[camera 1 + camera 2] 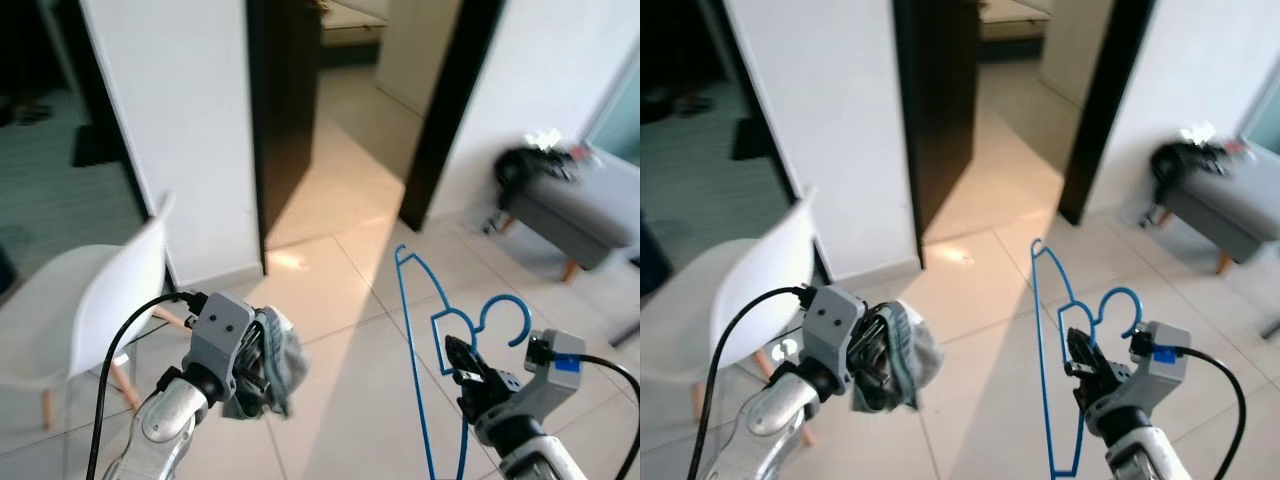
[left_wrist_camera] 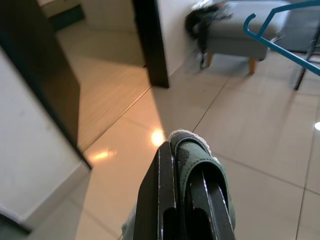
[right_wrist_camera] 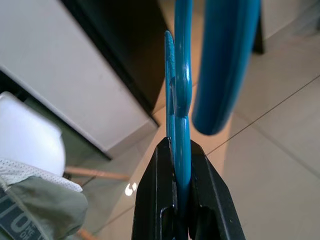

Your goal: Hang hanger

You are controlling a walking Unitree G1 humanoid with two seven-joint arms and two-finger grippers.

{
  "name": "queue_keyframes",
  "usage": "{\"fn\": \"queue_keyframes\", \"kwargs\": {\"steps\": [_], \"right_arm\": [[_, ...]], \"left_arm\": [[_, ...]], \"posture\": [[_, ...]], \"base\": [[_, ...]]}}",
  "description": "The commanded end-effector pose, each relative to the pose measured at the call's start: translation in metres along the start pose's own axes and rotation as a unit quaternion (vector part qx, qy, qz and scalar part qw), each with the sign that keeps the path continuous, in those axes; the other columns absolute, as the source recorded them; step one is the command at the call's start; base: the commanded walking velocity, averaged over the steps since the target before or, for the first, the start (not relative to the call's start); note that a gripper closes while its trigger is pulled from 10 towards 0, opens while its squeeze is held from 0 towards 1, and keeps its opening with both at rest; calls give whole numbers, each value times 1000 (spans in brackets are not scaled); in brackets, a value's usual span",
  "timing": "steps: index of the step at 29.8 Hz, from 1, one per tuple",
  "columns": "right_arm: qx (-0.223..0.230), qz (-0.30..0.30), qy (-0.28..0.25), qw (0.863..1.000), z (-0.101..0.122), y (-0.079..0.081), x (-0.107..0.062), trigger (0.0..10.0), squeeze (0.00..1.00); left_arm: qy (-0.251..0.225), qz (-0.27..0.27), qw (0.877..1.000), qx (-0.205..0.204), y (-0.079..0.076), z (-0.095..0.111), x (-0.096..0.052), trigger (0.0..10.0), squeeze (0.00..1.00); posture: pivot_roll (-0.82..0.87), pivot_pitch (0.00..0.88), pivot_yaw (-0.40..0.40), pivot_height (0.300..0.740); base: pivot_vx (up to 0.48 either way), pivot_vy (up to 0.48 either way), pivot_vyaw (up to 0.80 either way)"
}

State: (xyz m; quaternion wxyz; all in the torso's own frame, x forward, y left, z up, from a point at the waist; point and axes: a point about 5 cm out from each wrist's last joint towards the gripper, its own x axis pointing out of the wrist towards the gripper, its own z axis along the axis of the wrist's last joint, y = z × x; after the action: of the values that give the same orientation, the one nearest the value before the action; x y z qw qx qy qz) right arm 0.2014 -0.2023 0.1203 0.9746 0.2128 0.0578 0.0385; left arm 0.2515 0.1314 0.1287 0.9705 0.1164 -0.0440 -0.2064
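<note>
Right gripper (image 1: 462, 362), lower right of frame: fingers clamped on the blue hanger (image 1: 428, 330) near its neck, hook curling up beside it. Left gripper (image 1: 262, 352), lower left: closed on a bunched grey-green garment (image 1: 282, 368). White chair (image 1: 95, 300) far left; grey bench (image 1: 575, 215) upper right. No rail visible. Advice: keep the hanger pinched firmly and upright, hook free, until a rail is found.

Open doorway (image 1: 345, 120) ahead; white chair (image 1: 70, 310) left, grey bench (image 1: 575, 215) right, seemingly clear tiles between
</note>
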Motion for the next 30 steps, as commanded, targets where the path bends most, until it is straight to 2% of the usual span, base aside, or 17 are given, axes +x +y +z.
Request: {"fn": "queue_keyframes", "kwargs": {"steps": [1,12,15,18,20,22,23,25,26,28,30], "right_arm": [[8,5,1,1000,0,2,-1,10000,0],[-1,13,9,1000,1,4,0,10000,0],[-2,84,47,995,1,13,-1,10000,0],[-2,84,47,995,1,13,-1,10000,0],[-27,162,70,984,6,25,-2,10000,0],[-48,221,85,970,11,36,-4,10000,0],[-48,221,85,970,11,36,-4,10000,0],[-48,252,86,963,15,44,-4,10000,0],[-48,252,86,963,15,44,-4,10000,0],[-49,290,83,952,20,54,-7,10000,0],[-49,290,83,952,20,54,-7,10000,0]], "left_arm": [[4,0,1000,0,1,-2,-2,10000,0],[7,-1,1000,-2,2,-2,-1,10000,0],[-19,10,998,65,21,20,19,10000,0],[-19,10,998,65,21,20,19,10000,0],[-24,34,991,128,42,35,38,10000,0],[-1,41,979,201,60,44,53,10000,0],[-1,41,979,201,60,44,53,10000,0],[20,55,974,217,74,50,60,10000,0],[20,55,974,217,74,50,60,10000,0],[10,77,972,220,87,62,65,10000,0],[10,77,972,220,87,62,65,10000,0]], "posture": [[-27,83,-29,740],[-30,88,-29,740],[-34,84,-38,740],[-34,84,-38,740],[-43,79,-36,740],[-44,75,-32,740],[-44,75,-32,740],[-46,72,-30,740],[-46,72,-30,740],[-47,72,-30,740],[-47,72,-30,740]], "base": [[0,0,-800],[0,0,-800],[0,0,-438],[0,0,0],[0,0,0],[0,0,0],[0,0,0],[0,0,0],[0,0,0],[0,0,0],[0,0,0]]}}
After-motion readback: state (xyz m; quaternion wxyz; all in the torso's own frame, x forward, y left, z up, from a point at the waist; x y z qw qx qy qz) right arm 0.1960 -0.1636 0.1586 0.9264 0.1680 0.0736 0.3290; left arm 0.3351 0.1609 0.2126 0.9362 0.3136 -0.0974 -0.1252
